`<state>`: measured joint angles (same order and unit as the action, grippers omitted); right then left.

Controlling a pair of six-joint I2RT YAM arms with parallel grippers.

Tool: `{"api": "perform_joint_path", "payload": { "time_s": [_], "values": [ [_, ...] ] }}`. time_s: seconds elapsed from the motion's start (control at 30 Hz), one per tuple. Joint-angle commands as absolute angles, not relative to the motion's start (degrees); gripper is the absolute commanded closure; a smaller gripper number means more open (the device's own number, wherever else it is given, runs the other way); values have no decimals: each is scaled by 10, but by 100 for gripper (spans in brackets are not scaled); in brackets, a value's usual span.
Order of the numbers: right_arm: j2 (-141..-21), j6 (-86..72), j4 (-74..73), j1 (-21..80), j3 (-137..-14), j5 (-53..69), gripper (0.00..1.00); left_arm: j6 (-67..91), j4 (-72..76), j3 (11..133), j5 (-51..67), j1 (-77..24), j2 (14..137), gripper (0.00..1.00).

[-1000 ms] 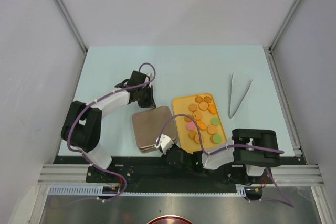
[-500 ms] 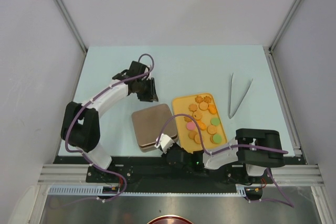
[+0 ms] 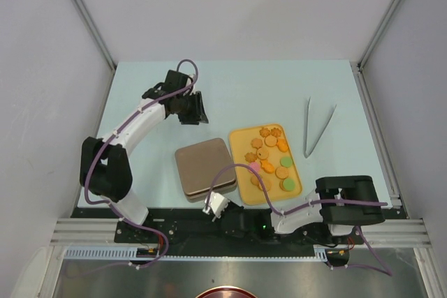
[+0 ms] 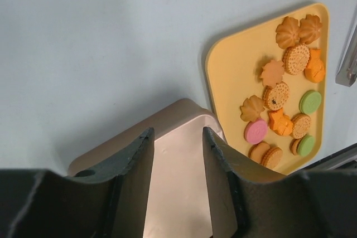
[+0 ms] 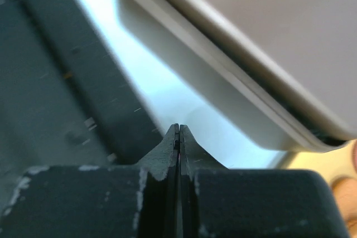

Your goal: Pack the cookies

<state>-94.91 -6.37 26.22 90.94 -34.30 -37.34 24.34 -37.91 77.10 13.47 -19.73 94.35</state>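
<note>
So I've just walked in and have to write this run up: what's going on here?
Two robot arms are set up to pack cookies, but nothing is being handled right now. The left pincer hangs open and empty above the table, beyond the brown tin. The right pincer is shut, low at the table's near edge beside the tin. The cookies lie on the yellow tray, with metal tweezers on the table to its right, untouched.

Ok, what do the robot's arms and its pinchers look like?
Both arms, the left arm and right arm, are made of white links and chunky black joints, with a purple cable running along each. The left gripper and right gripper each have two dark, flat, tapering fingers.
</note>
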Motion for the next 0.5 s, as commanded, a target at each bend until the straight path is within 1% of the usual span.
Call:
{"api": "perform_joint_path", "payload": {
  "time_s": [0.0,0.1,0.13,0.2,0.23,0.27,0.3,0.33,0.37,0.4,0.43,0.47],
  "values": [
    [-926,-57,256,953,-358,-404,100,242,-373,766,125,-187,920,55],
    [-868,-59,221,976,-359,-426,100,248,-373,770,114,-179,905,54],
    [-822,-57,198,984,-358,-442,100,253,-374,771,102,-177,899,49],
    [-761,-52,173,989,-358,-460,98,261,-377,770,84,-167,873,36],
    [-730,-48,151,989,-359,-474,96,270,-378,766,63,-160,861,23],
    [-664,-46,140,980,-361,-482,94,274,-376,761,53,-156,849,15],
    [-635,-49,122,968,-366,-477,78,280,-374,755,43,-152,823,6],
    [-604,-56,77,953,-382,-465,62,287,-371,739,33,-144,809,0],
    [-559,-80,51,901,-393,-451,47,291,-362,728,30,-142,795,0],
    [-539,-99,26,874,-404,-416,19,294,-355,715,26,-140,762,0],
    [-524,-110,-18,840,-419,-393,9,301,-350,687,23,-137,748,0],
    [-503,-129,-30,810,-423,-375,1,306,-336,671,26,-136,730,0]
  ]
}}
